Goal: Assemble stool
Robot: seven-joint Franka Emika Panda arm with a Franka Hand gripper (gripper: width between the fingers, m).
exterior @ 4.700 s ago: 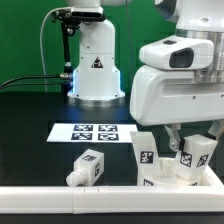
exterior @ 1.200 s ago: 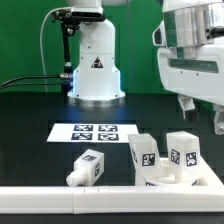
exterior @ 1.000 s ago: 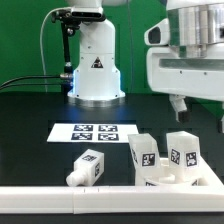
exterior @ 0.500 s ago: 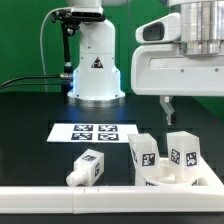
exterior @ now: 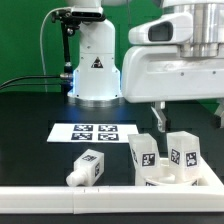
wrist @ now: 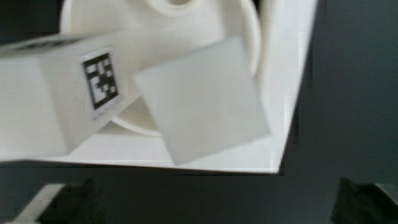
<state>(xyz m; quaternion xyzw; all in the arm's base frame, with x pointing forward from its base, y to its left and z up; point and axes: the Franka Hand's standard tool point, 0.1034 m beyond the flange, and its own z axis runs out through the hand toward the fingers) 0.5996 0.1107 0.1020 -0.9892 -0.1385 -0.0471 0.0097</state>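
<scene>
Wrist view: leg [wrist: 50, 112] bears a tag [wrist: 102, 80] (black-and-white squares).

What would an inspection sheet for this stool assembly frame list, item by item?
Surface: black table; marker board lying flat on it; white rail along the near edge.
Job's things: upright leg and second upright leg at the round seat; third leg lying apart, toward the exterior view's left.
Clutter: nothing seen.
End effector: open, empty, above the upright legs.
Cables: black cable beside the arm base.
Surroundings: green backdrop.
</scene>
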